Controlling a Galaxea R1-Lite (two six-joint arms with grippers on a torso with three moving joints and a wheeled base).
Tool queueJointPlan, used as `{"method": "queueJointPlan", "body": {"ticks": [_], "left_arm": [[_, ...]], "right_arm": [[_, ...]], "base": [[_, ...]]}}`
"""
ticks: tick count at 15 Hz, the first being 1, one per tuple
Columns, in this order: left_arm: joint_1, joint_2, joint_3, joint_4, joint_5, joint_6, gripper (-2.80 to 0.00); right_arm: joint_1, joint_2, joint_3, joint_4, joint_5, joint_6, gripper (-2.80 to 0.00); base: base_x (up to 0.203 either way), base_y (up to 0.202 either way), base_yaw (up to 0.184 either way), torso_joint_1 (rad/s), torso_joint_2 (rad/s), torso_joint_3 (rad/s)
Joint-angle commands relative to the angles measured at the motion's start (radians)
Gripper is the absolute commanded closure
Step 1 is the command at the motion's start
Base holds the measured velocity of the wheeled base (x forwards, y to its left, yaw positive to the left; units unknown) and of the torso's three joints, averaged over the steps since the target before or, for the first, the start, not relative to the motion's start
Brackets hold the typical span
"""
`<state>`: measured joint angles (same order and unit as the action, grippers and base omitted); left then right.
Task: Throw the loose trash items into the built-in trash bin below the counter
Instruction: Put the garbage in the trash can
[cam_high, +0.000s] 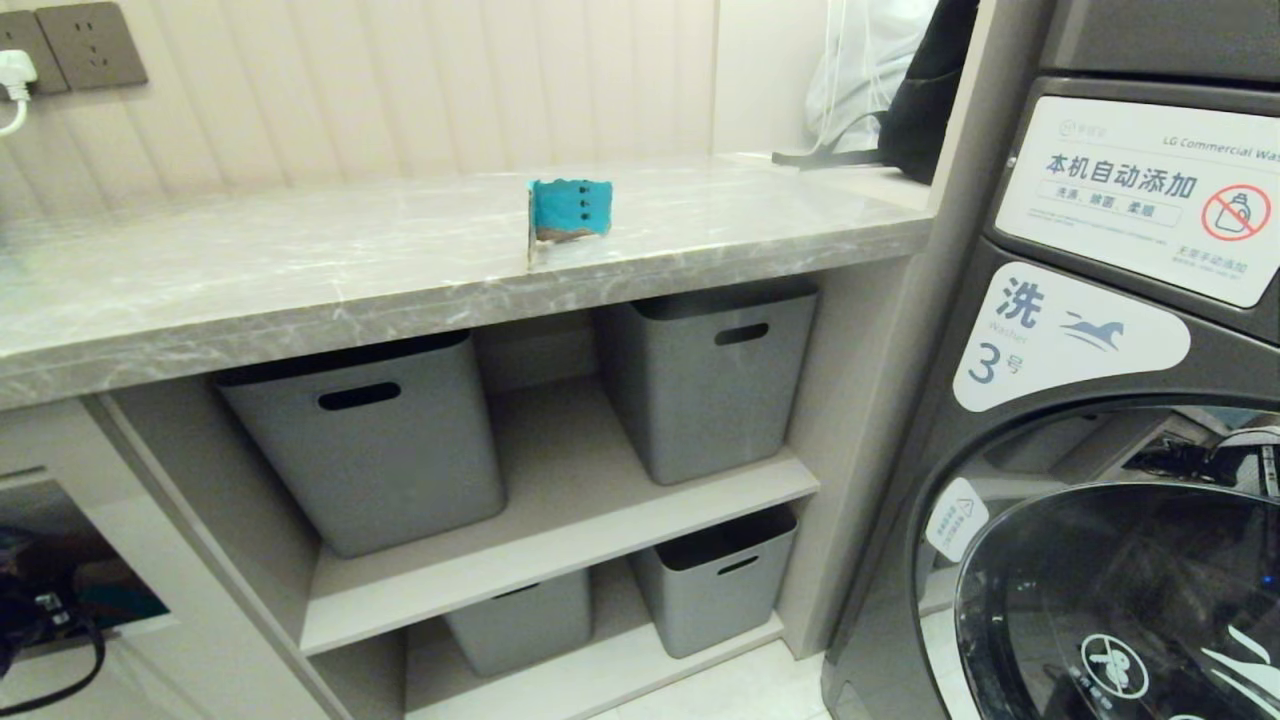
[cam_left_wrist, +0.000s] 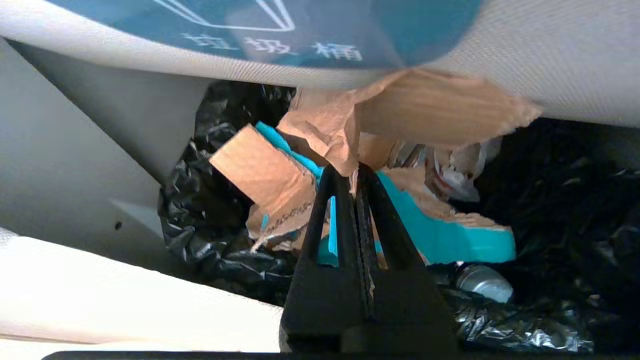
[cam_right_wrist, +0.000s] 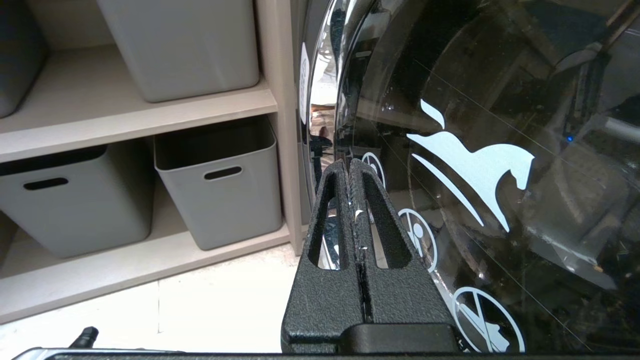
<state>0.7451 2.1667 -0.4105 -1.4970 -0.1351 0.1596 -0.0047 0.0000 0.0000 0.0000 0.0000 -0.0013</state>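
- Left gripper (cam_left_wrist: 352, 172): black fingers pressed together on a torn plain brown cardboard scrap (cam_left_wrist: 400, 112), lower centre of the left wrist view, at the mouth of the beige built-in trash bin (cam_left_wrist: 550, 65), under its blue-icon flap.
- Inside: black liner bag (cam_left_wrist: 565, 200) holding brown-and-teal cardboard pieces (cam_left_wrist: 440, 235).
- Teal-blue dotted cardboard scrap (cam_high: 568, 212): upright on the grey marble-look counter (cam_high: 300, 270), upper centre of the head view.
- Right gripper (cam_right_wrist: 350, 167): closed, empty, before the dark washing-machine door (cam_right_wrist: 500, 150).
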Motion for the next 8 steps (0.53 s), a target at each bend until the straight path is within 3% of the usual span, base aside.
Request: {"method": "queueJointPlan", "body": {"ticks": [1, 6, 7, 8], "left_arm": [[0.000, 0.015, -0.004, -0.008, -0.001, 0.001, 0.00], [-0.001, 0.047, -0.063, -0.010, 0.000, 0.008, 0.00], [-0.001, 0.047, -0.067, -0.012, 0.000, 0.009, -2.80], [0.000, 0.047, -0.061, -0.021, 0.000, 0.008, -2.80]], "right_arm": [[0.000, 0.000, 0.000, 0.000, 0.000, 0.000, 0.00], [0.000, 0.000, 0.000, 0.000, 0.000, 0.000, 0.00], [0.000, 0.000, 0.000, 0.000, 0.000, 0.000, 0.00], [0.000, 0.000, 0.000, 0.000, 0.000, 0.000, 0.00]], "base": [[0.000, 0.000, 0.000, 0.000, 0.00, 0.000], [0.000, 0.000, 0.000, 0.000, 0.00, 0.000], [0.000, 0.000, 0.000, 0.000, 0.00, 0.000], [0.000, 0.000, 0.000, 0.000, 0.00, 0.000]]}}
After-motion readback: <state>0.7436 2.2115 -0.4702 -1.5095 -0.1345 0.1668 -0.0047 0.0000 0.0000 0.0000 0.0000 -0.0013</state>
